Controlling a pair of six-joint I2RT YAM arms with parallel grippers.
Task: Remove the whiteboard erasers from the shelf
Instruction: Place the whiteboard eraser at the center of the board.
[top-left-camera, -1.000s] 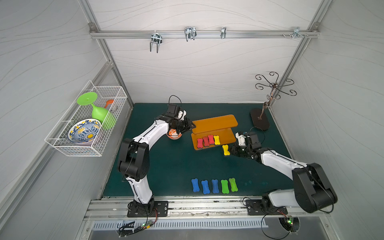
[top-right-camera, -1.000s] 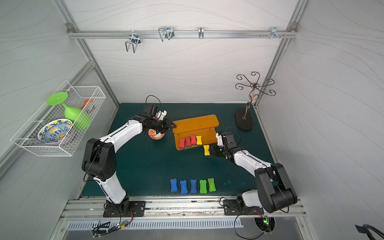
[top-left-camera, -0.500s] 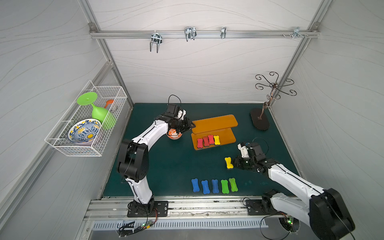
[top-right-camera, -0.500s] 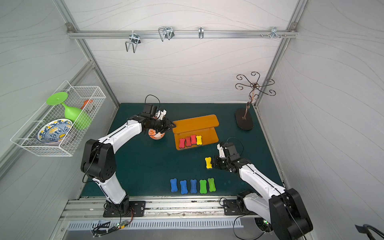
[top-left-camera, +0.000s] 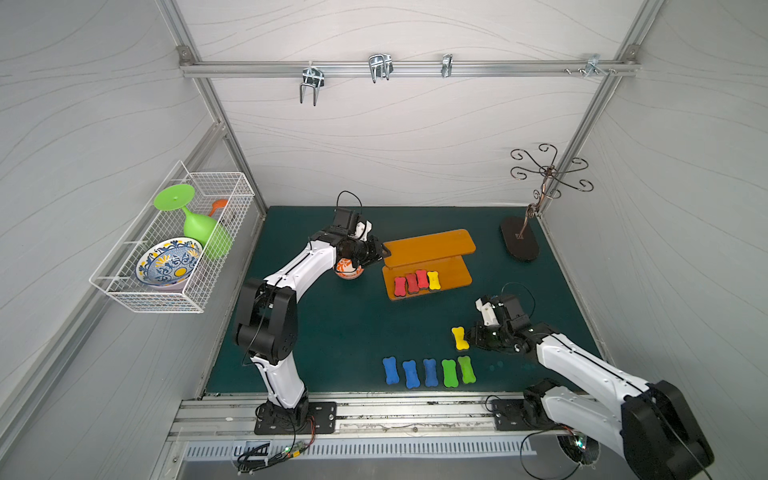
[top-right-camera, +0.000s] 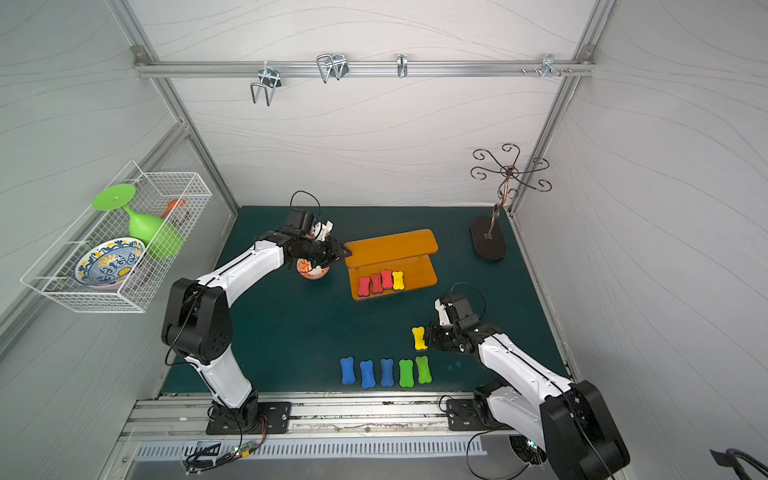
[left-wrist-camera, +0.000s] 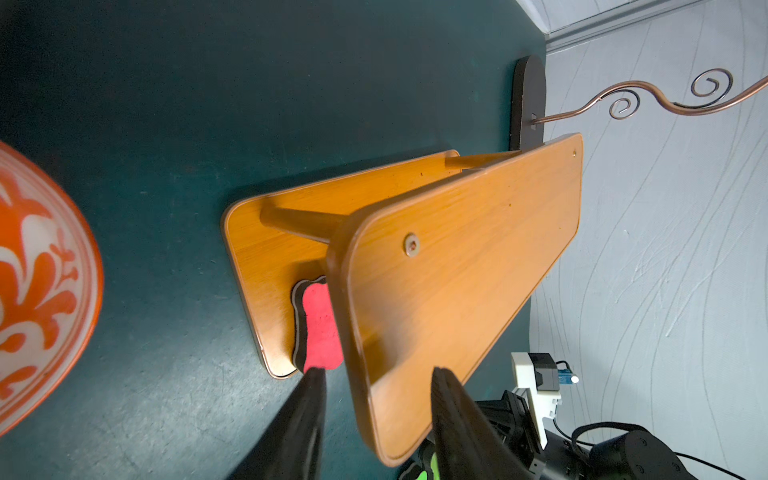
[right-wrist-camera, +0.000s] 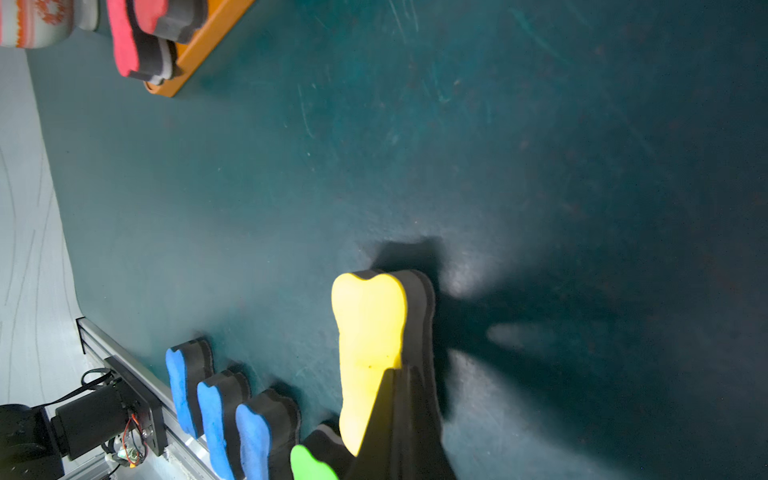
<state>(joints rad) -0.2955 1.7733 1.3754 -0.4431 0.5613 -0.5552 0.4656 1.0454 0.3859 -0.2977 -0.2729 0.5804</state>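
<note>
Both top views show the black left hand (top-left-camera: 381, 254) at the left end of the small orange two-tier wooden shelf (top-left-camera: 430, 246), jaws parted around its top board. Three red bone-shaped foam erasers (top-left-camera: 411, 283) and one yellow eraser (top-left-camera: 433, 280) lie on its lower board. Three blue erasers (top-left-camera: 409, 373) and two green erasers (top-left-camera: 449, 372) line the front of the dark green desk (top-left-camera: 332, 332). Just behind the green pair, the right hand (top-left-camera: 471, 336) pinches a second yellow eraser (top-left-camera: 460, 337).

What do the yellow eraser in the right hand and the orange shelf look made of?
The yellow eraser: soft-looking matte foam, fine-pored yellow face bonded to a dark grey layer. The shelf: probably varnished wood or wood-look laminate; grain streaks, glossy sheen, a screw head.
</note>
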